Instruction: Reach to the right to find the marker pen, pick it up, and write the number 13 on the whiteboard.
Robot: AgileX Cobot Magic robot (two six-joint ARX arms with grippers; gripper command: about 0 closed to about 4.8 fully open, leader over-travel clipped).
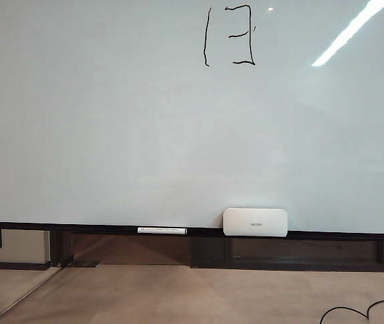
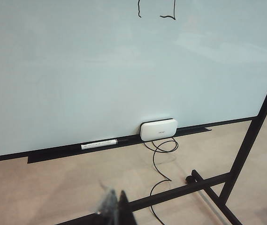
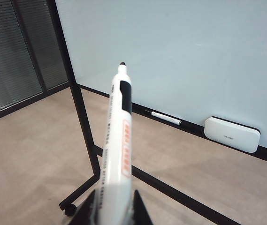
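Note:
The whiteboard fills most of the exterior view, and the number 13 stands on it near the top in black strokes. Neither gripper shows in that view. In the right wrist view my right gripper is shut on the marker pen. The pen's pale barrel carries printed lettering, and its dark tip points toward the whiteboard from a distance, above the floor. My left gripper is shut with nothing in it, held back from the whiteboard. Only the lower ends of the number 13 show there.
Another thin white pen lies on the board's black ledge. A white rounded box sits to its right. The board's black stand and its floor bars run across the beige floor. A black cable lies on the floor.

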